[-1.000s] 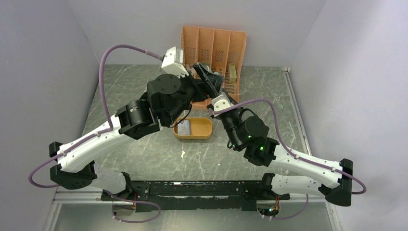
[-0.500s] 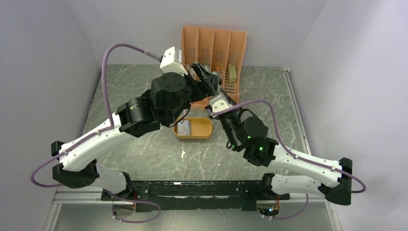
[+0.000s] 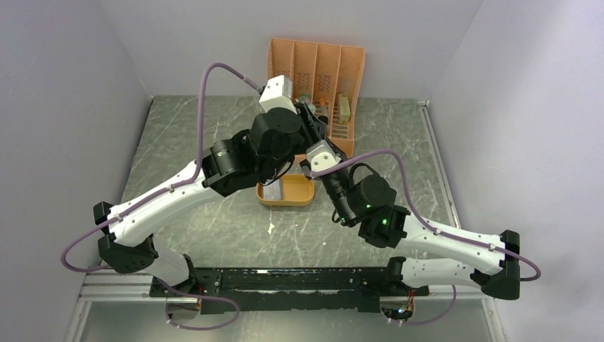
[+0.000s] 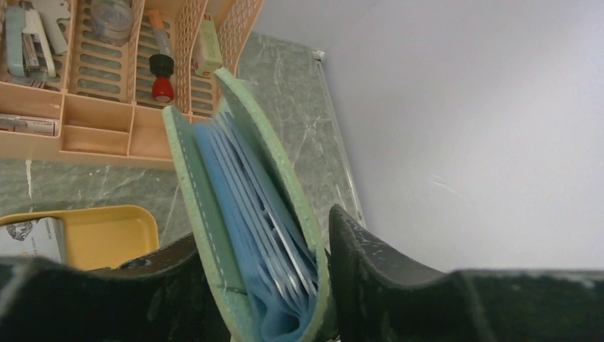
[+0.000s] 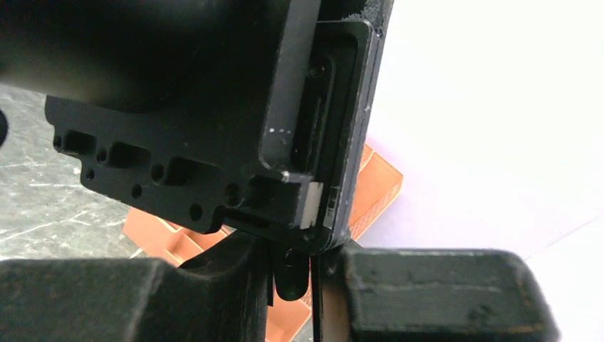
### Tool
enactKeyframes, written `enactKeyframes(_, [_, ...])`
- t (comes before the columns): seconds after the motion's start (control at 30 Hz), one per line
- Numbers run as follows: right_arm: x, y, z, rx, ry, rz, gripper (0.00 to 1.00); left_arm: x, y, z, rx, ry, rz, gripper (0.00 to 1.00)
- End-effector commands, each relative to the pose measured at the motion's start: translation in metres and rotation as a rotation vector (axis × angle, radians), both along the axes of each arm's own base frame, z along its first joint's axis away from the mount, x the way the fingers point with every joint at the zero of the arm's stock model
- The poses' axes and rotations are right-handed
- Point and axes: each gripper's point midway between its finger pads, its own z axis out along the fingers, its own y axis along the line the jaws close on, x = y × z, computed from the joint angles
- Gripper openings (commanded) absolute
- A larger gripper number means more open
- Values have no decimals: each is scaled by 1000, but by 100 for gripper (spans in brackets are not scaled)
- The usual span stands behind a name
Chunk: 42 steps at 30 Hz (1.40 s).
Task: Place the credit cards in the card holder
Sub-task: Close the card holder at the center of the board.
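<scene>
Two white-and-black robot arms reach in from the near edge of a grey-green marbled table [image 3: 214, 221] and meet above its far middle. The left gripper [image 4: 260, 235] is raised in the air and closed on the small flat grey-green bifold card holder [image 4: 242, 214]. In the left wrist view the card holder stands on its fold between the two black fingers [image 4: 399, 285], one finger against each cover. The covers splay apart toward the top, showing a fan of pale blue clear-plastic pockets with thin card edges tucked among them. The right gripper [image 5: 303, 263] sits just below and beside the left one, so close that the left gripper's black body fills most of the right wrist view. The right jaws stand narrow. A thin dark edge shows in the slim gap between them, and I cannot tell whether that is a card or whether anything is gripped. Below the two grippers a shallow orange oval plastic tray [image 3: 303, 196] rests on the table, and inside it, at its left end, lies one small greyish rectangular credit card [image 3: 273, 190]. Behind everything, against the back wall, stands a tall orange slotted plastic organizer [image 3: 317, 71] with small items in its compartments.
</scene>
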Motion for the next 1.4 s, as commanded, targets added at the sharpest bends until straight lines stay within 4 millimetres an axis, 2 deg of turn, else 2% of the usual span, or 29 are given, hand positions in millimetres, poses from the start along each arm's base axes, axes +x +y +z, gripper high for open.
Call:
enactKeyframes(0.0, [-4, -4, 22, 73, -27, 8, 0, -2, 12, 8, -3, -15, -4, 44])
enactKeyframes(0.13, [-7, 10, 11, 23, 49, 74, 1, -2, 20, 13, -11, -36, 10, 16])
enactKeyframes(0.2, [-11, 18, 2, 3, 113, 122, 30, -2, 27, 15, -14, -43, 24, 5])
enactKeyframes(0.3, [-20, 29, -13, -21, 200, 197, 61, -3, 39, 16, -25, -59, 51, 5])
enactKeyframes(0.33, [-23, 33, -18, -22, 230, 225, 68, -3, 45, 17, -28, -67, 60, 5])
enactKeyframes(0.37, [-27, 36, -21, -21, 256, 255, 83, -4, 50, 19, -32, -73, 71, 5])
enactKeyframes(0.4, [-32, 40, -26, -16, 289, 288, 90, -5, 57, 21, -38, -80, 84, 5])
enactKeyframes(0.6, [-59, 57, -48, 85, 487, 458, 94, -18, 97, 27, -46, -161, 89, 5])
enactKeyframes(0.7, [-75, 65, -43, 204, 589, 613, 94, -36, 125, 34, -69, -255, 33, 5])
enactKeyframes(0.87, [-86, 59, -14, 419, 727, 849, 93, -81, 149, 46, -89, -450, -184, 5])
enactKeyframes(0.97, [-93, 58, 4, 538, 787, 1006, 92, -107, 154, 55, -122, -532, -307, 5])
enactKeyframes(1.13, [-116, 60, 29, 685, 873, 1251, 90, -156, 148, 77, -219, -651, -549, 5])
enactKeyframes(1.27, [-137, 57, 44, 749, 933, 1429, 90, -180, 139, 87, -264, -698, -683, 5])
enactKeyframes(1.37, [-149, 51, 54, 786, 949, 1508, 90, -190, 128, 89, -265, -709, -762, 5])
